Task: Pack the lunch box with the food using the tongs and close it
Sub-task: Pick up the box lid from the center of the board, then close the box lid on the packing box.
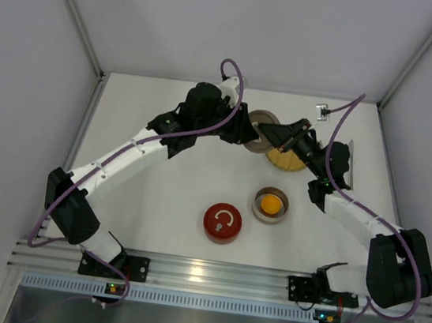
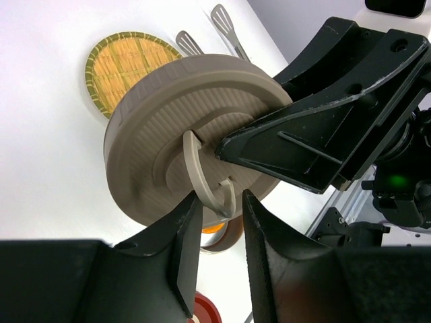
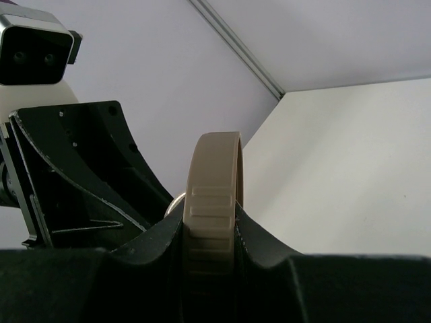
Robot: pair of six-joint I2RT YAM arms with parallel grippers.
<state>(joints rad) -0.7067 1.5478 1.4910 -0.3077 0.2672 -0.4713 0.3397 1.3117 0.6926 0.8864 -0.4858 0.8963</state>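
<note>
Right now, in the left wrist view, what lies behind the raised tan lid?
A woven yellow plate and the tips of the tongs show past the lid; the rest of the tongs is covered.

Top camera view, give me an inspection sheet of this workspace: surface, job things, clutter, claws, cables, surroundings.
Surface: white table, flat and plain.
Job's things: taupe lid held aloft; orange-yellow piece in a metal bowl; tongs lying beside the woven tray.
Clutter: red round disc, purpose unclear.
Claws: right claw shut on the lid's rim; left claw open, fingers either side of the lid's ring handle.
Cables: purple cables looped along both arms.
Surroundings: plain grey walls.
</note>
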